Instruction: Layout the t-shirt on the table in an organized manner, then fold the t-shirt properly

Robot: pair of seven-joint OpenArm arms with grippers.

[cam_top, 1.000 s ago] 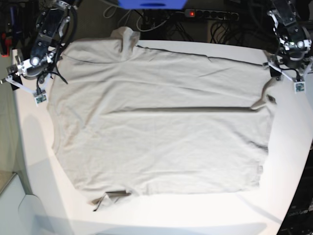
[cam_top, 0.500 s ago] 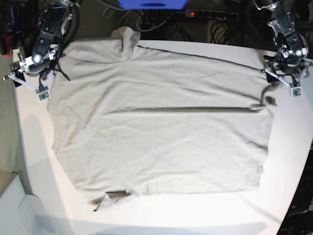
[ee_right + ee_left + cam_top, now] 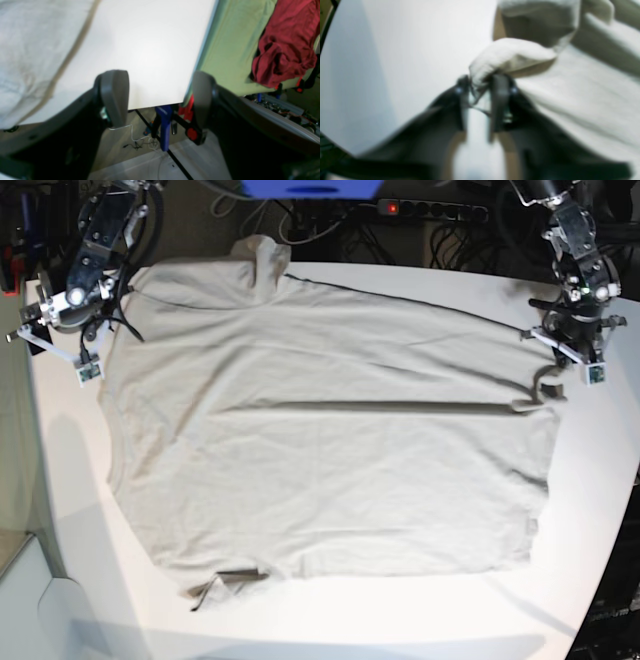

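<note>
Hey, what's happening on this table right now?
A two-armed robot is laying out a light beige-grey cotton t-shirt on a big white table. The shirt lies spread mostly flat, with a long crease across its middle. The left tool is pinching a bunched bit of the shirt's edge at one side. The right tool hangs open over the table's edge at the other side, holding nothing. No fold has been made yet.

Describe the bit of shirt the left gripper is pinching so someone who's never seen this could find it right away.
Start at the white table, which the beige t-shirt nearly covers. Follow the long crease across its middle to the base view's right edge, where the left gripper is shut on a small bunched fold of cloth. Unlike the flat fabric around it, this bit is puckered and lifted.
</note>
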